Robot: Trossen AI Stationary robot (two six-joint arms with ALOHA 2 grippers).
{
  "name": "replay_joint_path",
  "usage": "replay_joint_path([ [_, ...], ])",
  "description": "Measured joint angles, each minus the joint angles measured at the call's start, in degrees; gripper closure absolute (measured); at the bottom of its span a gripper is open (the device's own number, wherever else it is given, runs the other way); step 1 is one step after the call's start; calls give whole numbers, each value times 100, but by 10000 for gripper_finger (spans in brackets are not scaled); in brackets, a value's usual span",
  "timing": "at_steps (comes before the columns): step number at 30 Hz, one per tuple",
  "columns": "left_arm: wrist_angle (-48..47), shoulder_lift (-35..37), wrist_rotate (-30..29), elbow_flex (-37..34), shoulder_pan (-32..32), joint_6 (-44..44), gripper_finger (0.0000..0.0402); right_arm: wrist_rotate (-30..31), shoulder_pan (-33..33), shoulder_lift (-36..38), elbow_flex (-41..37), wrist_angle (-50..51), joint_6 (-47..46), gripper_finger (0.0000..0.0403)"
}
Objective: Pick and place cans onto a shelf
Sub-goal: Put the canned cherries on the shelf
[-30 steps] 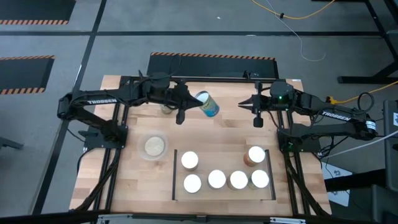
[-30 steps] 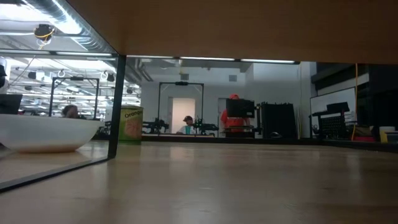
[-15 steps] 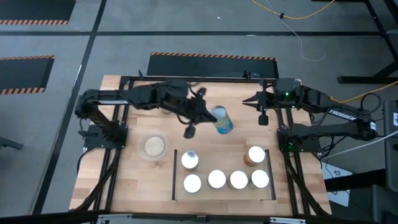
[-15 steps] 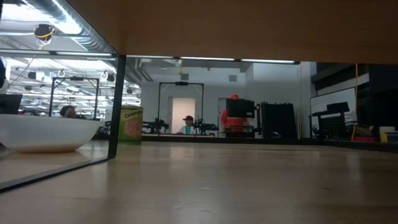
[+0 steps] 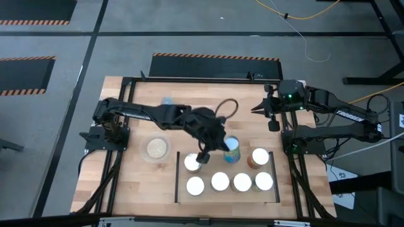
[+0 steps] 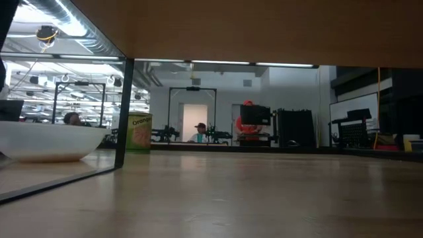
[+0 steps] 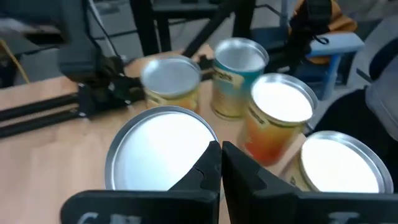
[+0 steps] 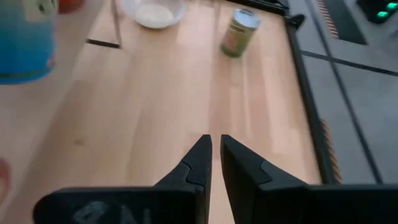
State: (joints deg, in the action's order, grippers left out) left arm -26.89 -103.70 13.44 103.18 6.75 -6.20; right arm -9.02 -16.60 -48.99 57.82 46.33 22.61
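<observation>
Presently, the left gripper is over the shelf and the right gripper waits.
High view: left gripper (image 5: 202, 155) above the shelf's (image 5: 227, 197) back row, blue can (image 5: 231, 149) beside it; right gripper (image 5: 270, 117) behind the shelf. Wrist views: left jaws pressed together, right jaws slightly open, both empty.

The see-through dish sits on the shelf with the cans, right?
Not quite. The dish sits on the table beside the shelf, outside its black bar. The cans are on the shelf. The high view shows it.
</observation>
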Motion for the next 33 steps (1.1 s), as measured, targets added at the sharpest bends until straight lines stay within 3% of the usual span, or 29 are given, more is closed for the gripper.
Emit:
replay_joint_path([
  [33,78,-512,-345,10,386,-58,401,-2524,2,-114,2,-649,-7,363],
])
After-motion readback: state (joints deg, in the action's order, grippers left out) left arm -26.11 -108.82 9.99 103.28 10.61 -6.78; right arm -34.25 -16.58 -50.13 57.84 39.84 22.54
